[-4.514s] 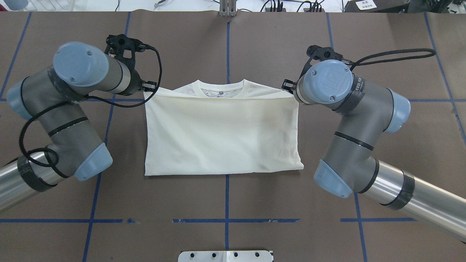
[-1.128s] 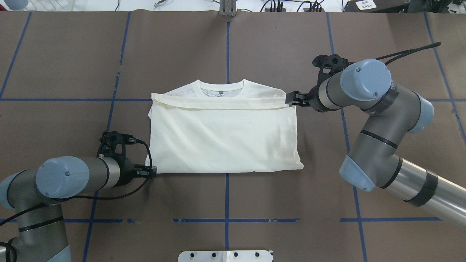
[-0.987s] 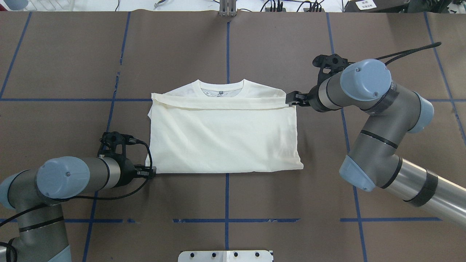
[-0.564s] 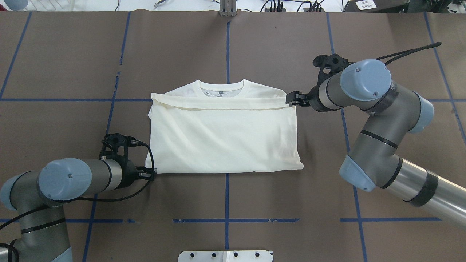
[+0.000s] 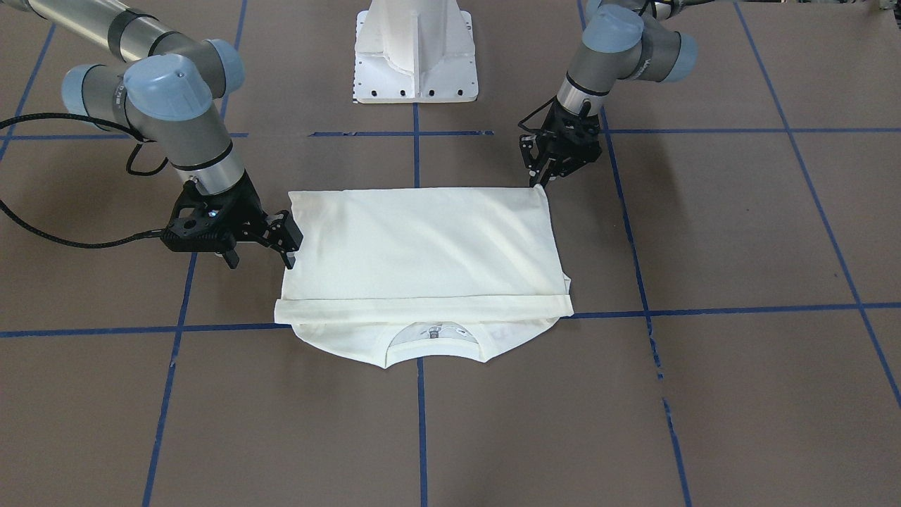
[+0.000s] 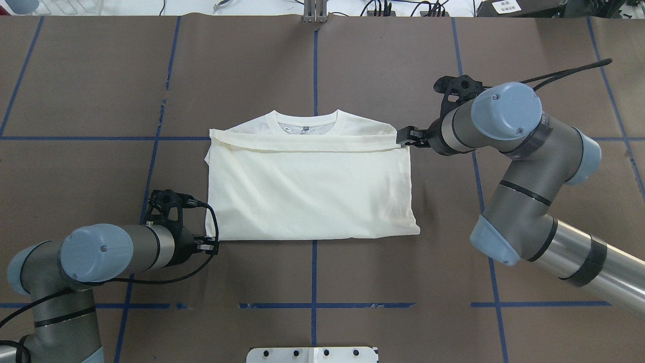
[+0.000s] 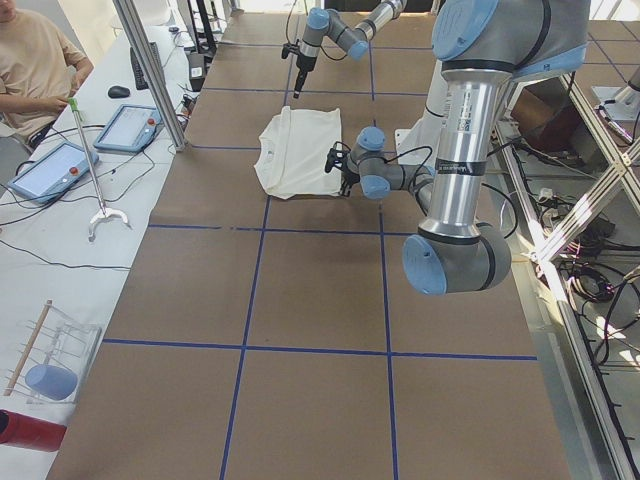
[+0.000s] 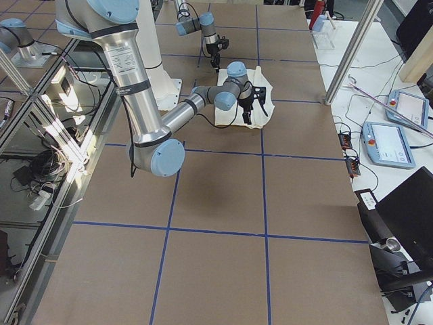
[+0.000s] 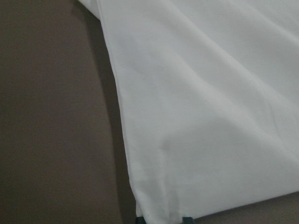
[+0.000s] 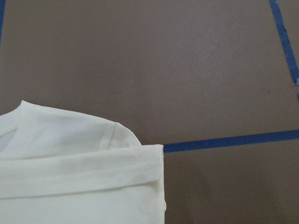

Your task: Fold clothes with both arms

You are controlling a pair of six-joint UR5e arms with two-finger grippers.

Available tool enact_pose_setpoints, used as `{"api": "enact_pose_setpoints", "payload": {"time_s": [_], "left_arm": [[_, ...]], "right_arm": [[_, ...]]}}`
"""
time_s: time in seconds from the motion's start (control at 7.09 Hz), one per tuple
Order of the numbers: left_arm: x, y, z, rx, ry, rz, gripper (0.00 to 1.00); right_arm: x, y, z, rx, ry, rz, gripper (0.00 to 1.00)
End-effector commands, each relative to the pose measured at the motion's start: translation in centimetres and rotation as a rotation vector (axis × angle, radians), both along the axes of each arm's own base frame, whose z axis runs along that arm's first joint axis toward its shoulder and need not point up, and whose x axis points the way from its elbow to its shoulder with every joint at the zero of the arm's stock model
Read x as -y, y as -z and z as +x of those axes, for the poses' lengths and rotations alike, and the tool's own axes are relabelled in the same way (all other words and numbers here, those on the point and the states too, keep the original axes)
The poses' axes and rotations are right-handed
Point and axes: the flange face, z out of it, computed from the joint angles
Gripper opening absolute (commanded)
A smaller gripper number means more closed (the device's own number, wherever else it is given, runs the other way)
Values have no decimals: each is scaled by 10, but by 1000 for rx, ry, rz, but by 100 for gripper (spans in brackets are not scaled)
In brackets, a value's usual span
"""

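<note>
Folded shirt lies crosswise; left pincer, parted, straddles its near corner; right pincer, parted and empty, beside opposite far corner.

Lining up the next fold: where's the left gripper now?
In the overhead view, the left gripper is at the near left corner of the cream shirt.

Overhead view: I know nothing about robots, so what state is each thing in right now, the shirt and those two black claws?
cream shirt: folded in half, lying flat on the table, plain side up, collar showing at the far edge.
left gripper: open, low at the shirt's near left corner, cloth between its fingertips in the wrist view.
right gripper: open, beside the shirt's far right corner, holding nothing.
</note>
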Motion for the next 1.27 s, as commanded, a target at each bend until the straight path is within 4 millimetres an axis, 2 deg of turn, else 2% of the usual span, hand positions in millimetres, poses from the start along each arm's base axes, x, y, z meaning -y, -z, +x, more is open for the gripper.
{"api": "enact_pose_setpoints", "payload": {"time_s": [0.0, 0.14, 0.28, 0.56, 0.71, 0.85, 0.99, 1.13], "left_arm": [[3, 0, -5, 5, 0, 12, 0], [16, -2, -13, 16, 14, 31, 0], [41, -5, -31, 52, 17, 111, 0], [143, -46, -86, 215, 81, 239, 0], [213, -39, -88, 269, 123, 274, 0], [287, -38, -76, 324, 162, 264, 0], [345, -19, -51, 345, 182, 254, 0], [378, 0, -27, 333, 196, 258, 0]], "right_arm": [[0, -1, 0, 0, -2, -2, 100], [0, -1, 1, 0, -3, -1, 100], [0, -2, 1, -2, -3, -2, 100], [0, -2, 1, -2, -3, -2, 100], [0, 0, 1, 1, -4, -2, 100], [0, 0, 1, 1, -4, -2, 100], [-1, 3, 1, 6, -4, 2, 100], [-3, 8, 5, 13, -7, 7, 100]]}}
